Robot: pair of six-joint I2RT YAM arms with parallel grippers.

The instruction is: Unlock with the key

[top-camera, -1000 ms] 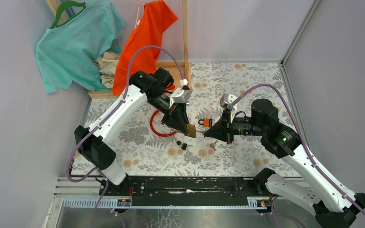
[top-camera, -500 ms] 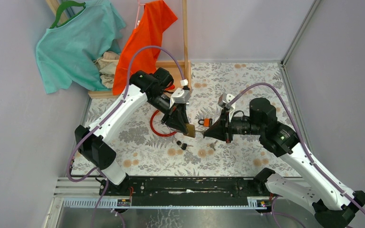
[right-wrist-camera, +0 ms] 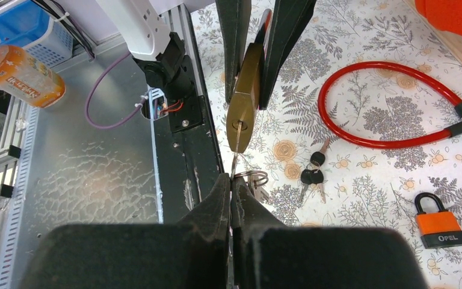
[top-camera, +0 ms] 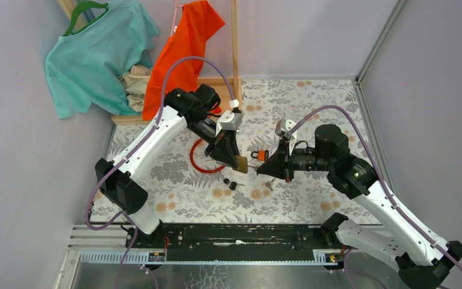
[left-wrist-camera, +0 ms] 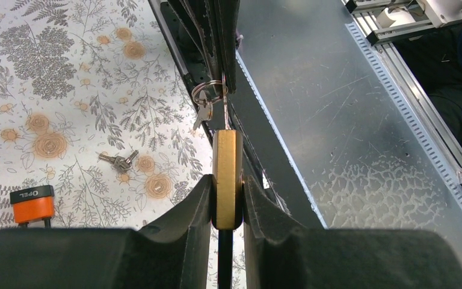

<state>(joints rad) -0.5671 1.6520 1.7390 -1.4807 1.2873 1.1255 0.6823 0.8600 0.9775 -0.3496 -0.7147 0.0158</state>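
My left gripper (top-camera: 239, 161) is shut on a brass padlock (left-wrist-camera: 227, 174), held above the table with its keyhole end toward the right arm. It also shows in the right wrist view (right-wrist-camera: 245, 102). My right gripper (top-camera: 261, 170) is shut on a thin silver key (right-wrist-camera: 234, 158) with a key ring (right-wrist-camera: 251, 178) and a spare key hanging from it. The key blade meets the padlock's keyhole (right-wrist-camera: 239, 125). In the left wrist view the key (left-wrist-camera: 225, 114) runs from the lock's end up to the right gripper, the ring (left-wrist-camera: 207, 91) beside it.
An orange padlock marked OPEL (right-wrist-camera: 438, 224) lies on the flowered table (top-camera: 313, 108). A red cable lock (right-wrist-camera: 385, 102) lies behind the left gripper. Black-headed keys (right-wrist-camera: 311, 174) and a loose silver key pair (left-wrist-camera: 117, 161) lie on the table. Clothes on a wooden rack (top-camera: 235, 42) hang at the back left.
My right gripper has barely moved, with the key still at the padlock. The left arm has barely moved.
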